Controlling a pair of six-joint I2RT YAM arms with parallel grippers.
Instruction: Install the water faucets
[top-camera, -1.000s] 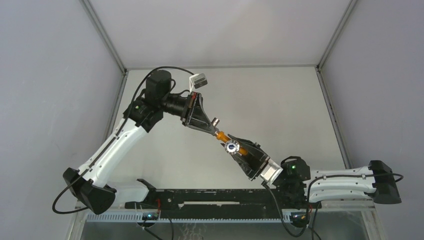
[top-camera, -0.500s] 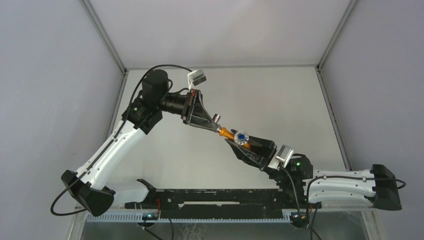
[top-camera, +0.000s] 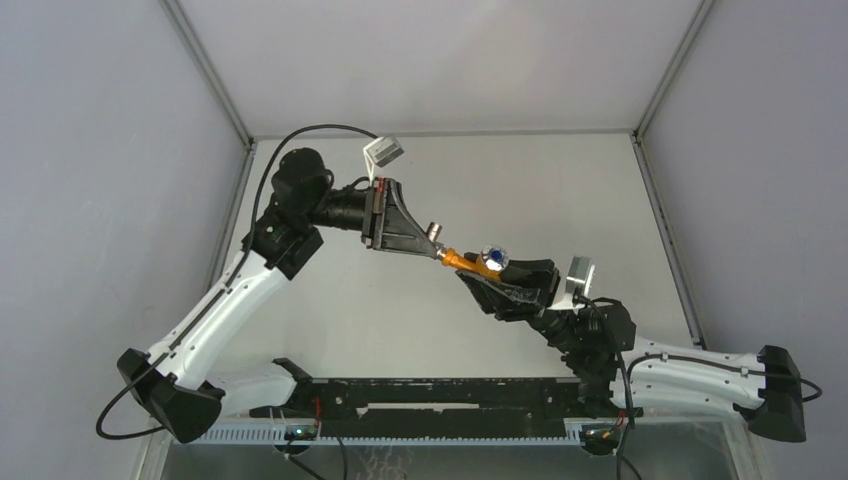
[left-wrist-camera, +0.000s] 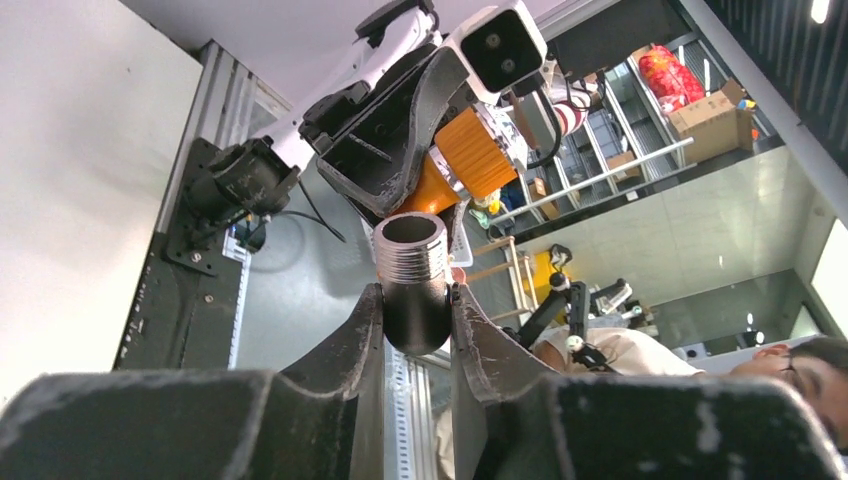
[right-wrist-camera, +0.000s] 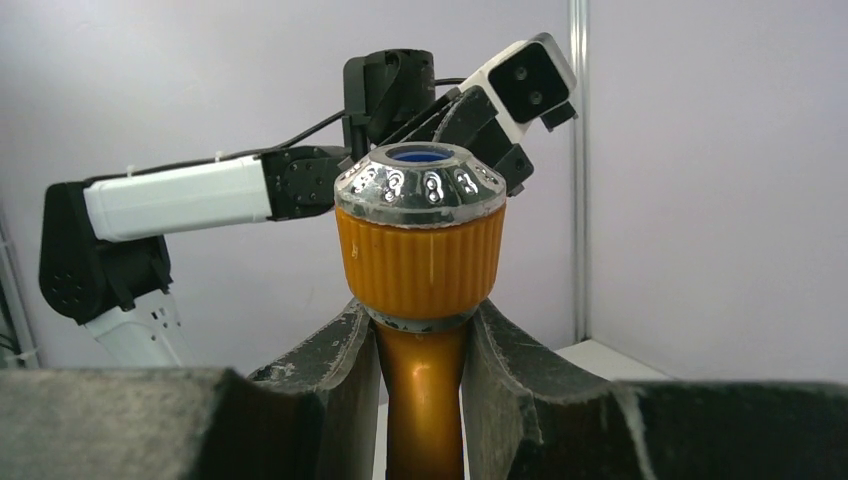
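Observation:
Both grippers meet above the middle of the table. My left gripper (top-camera: 440, 251) is shut on the grey metal fitting (top-camera: 434, 233), a short threaded tube (left-wrist-camera: 411, 262) pinched between its fingers (left-wrist-camera: 352, 340). Right beyond it is the orange tap body (top-camera: 462, 263), which shows behind the tube (left-wrist-camera: 468, 154). My right gripper (top-camera: 487, 277) is shut on the tap's orange stem (right-wrist-camera: 421, 400), just under the ribbed orange knob (right-wrist-camera: 420, 265) with its silvery round end (right-wrist-camera: 420, 185). Whether fitting and tap body are joined I cannot tell.
A black rail (top-camera: 400, 395) runs along the near edge between the arm bases. Grey walls close in the white table (top-camera: 560, 190) on the left, right and back. The left arm (right-wrist-camera: 180, 200) stretches behind the tap in the right wrist view.
The right wrist has swung up and to the right, carrying the tap's silvery end higher and rightward. The left arm has drawn slightly left. Both grips have held.

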